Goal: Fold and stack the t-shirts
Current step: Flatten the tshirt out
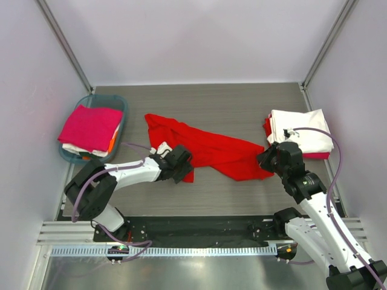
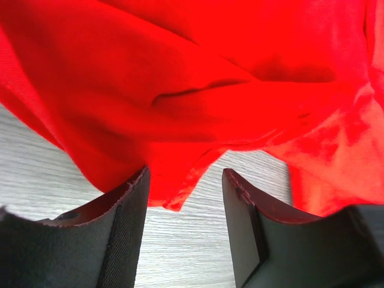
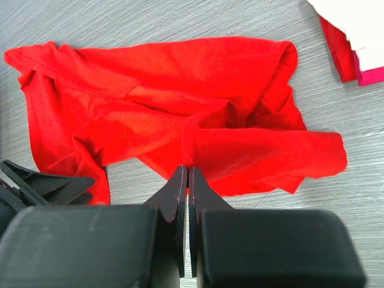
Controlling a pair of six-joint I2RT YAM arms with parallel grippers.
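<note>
The left hand (image 2: pixel 186 177) has its fingers (image 2: pixel 129 204) apart, and a drooping corner of the red t-shirt (image 2: pixel 198 78) hangs down between them, just ahead of the pads. Nothing is clamped. The right hand (image 3: pixel 188 171) has its fingertips pressed together right at the near hem of the same shirt; whether a fold of cloth is pinched between them I cannot tell.

The step in hand looks like taking hold of the crumpled shirt so it can be spread flat. To do it well, the left hand should push a little further forward so that more than the bare tip of the corner sits between the pads, and close on a single layer. The shirt is bunched and twisted beyond both hands, so a grip on doubled cloth would drag the wrinkles along. The two hands should then draw away from each other, low over the table.

Seen from above, the shirt lies stretched between the left hand (image 1: pixel 180 162) and the right hand (image 1: pixel 269 158). Beyond the right hand a folded white t-shirt (image 1: pixel 302 130) tops a small stack. Beyond and outward of the left hand, a teal basket (image 1: pixel 106 96) holds a magenta t-shirt (image 1: pixel 91 127). The grey wood-grain table (image 1: pixel 230 103) is boxed in by pale walls (image 1: pixel 199 36).
</note>
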